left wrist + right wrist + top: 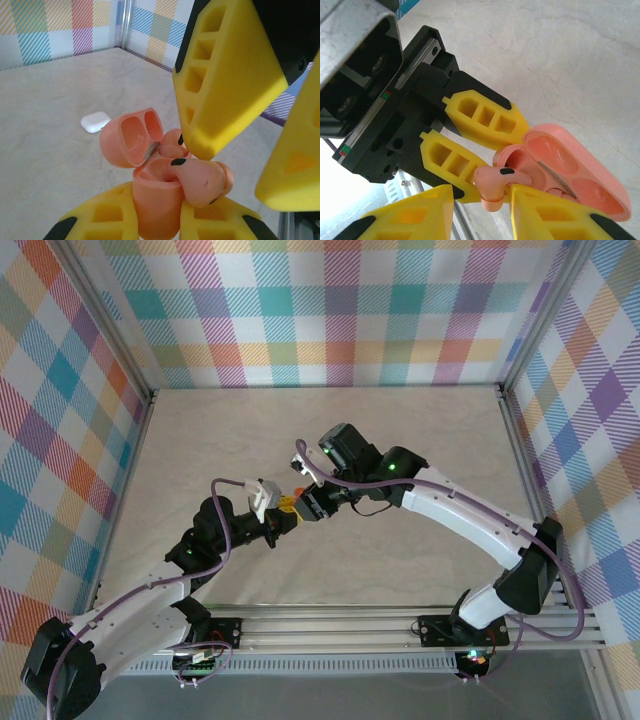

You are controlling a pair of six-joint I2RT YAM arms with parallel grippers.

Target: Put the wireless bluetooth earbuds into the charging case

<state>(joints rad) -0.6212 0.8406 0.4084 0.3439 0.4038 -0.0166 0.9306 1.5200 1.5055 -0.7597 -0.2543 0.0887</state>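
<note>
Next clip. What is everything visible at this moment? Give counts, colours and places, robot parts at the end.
pink charging case: one, salmon-pink, lid open, upright in the left tool.
pink earbud: one, salmon-pink with black marks, lying across the case mouth between the right tool's fingers; grip unclear.
second earbud: one, pink, seemingly seated in the case.
white case: one, white, on the table beyond the pink one.
table: one, beige marbled.
walls: three, multicoloured plaid, around the table.
left tool: one, yellow fingers, shut on the pink case.
right tool: one, yellow fingers, over the case mouth.
</note>
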